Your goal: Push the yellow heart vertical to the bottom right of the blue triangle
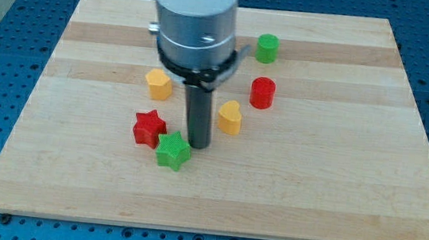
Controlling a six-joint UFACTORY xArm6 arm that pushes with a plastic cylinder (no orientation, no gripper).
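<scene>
A: Worktop (334,196) first. Pale wood board, six blocks in view, clustered mid-board. Arm housing hangs over the far centre and hides whatever lies behind it.

B: No blue triangle showing?

A: None visible. Possibly behind the housing; cannot tell. No jaws on this rig, only the rod, so nothing to call wide, narrow or holding.

B: Blocks, then.

A: Green star (172,150) nearest, touching or just beside my tip (198,145) on its left. Red star (149,127) just left of that. Yellow hexagon (158,84) further off, left of the rod. Red cylinder (262,92) right, green cylinder (267,48) far right.

B: And the task piece?

A: Yellow heart (230,117), just right of the rod, slightly farther than my tip, apparently not in contact.

B: Advice for the push?

A: Locate the triangle before committing. Then set my tip on the heart's side opposite the goal, push through its centre so it doesn't spin off, and steer clear of the green star.
</scene>
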